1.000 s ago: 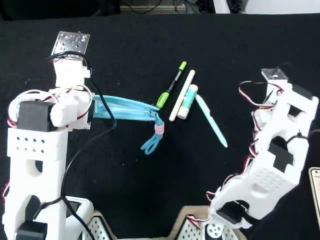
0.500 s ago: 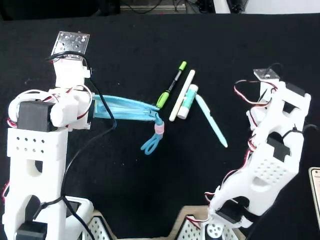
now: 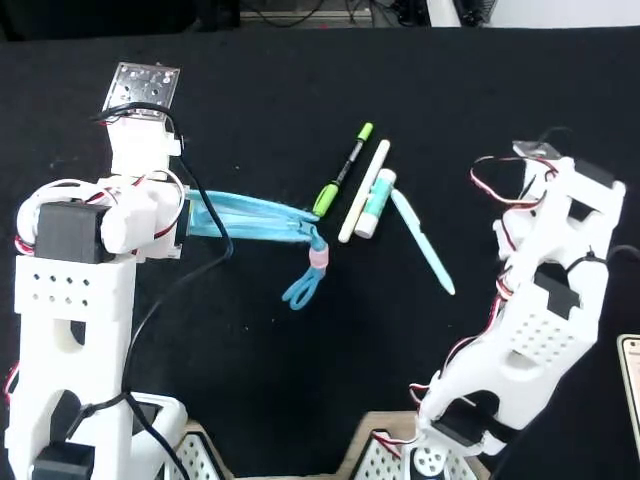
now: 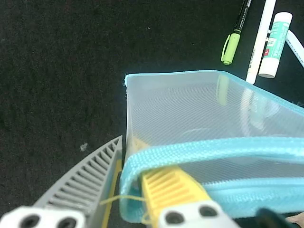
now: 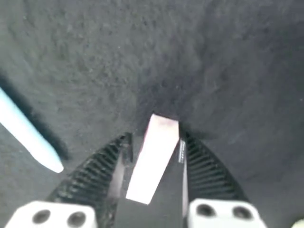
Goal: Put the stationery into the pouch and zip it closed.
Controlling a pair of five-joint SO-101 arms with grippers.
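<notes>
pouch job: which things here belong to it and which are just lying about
For the job: pouch, green pen, white pen, glue stick, blue pen, pink block at the right gripper.
Lying about: tan thing at the right edge, cables at the back.

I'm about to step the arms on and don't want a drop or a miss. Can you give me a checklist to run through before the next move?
1. Left claw clamped on the end of the pouch: ok.
2. Right claw holds a pale pink block between its fingers: not ok, still part open around it.
3. Pouch mouth open wide enough to take the block: cannot tell.
4. Green pen, white pen, glue stick and blue pen inside the pouch: not ok, all four lie on the table beside it.
5. Zip pull loop lying free on the table, nothing on it: ok.
</notes>
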